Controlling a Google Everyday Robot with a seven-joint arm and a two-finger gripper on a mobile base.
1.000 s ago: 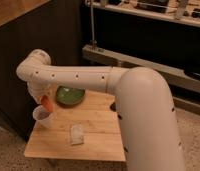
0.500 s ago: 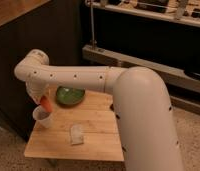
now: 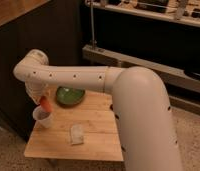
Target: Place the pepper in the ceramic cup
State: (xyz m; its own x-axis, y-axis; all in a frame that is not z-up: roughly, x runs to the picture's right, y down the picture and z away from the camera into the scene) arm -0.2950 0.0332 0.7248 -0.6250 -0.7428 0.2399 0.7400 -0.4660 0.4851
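White arm (image 3: 93, 77) stretches from the right across the table (image 3: 100, 142) to its left edge, wrist turned down. Green bowl (image 3: 69, 95) near the back edge. Ceramic cup (image 3: 43, 118) at the left edge. Pincer (image 3: 41, 99) directly above it, clamped on the pepper (image 3: 46, 105), whose tip hangs just over the cup's mouth.

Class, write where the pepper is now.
Left in the camera view: the pepper hangs from the gripper just above the cup, left of the green bowl.

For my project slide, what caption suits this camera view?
Gripper holds the pepper over the ceramic cup on the wooden table, beside a green bowl and pale packet.
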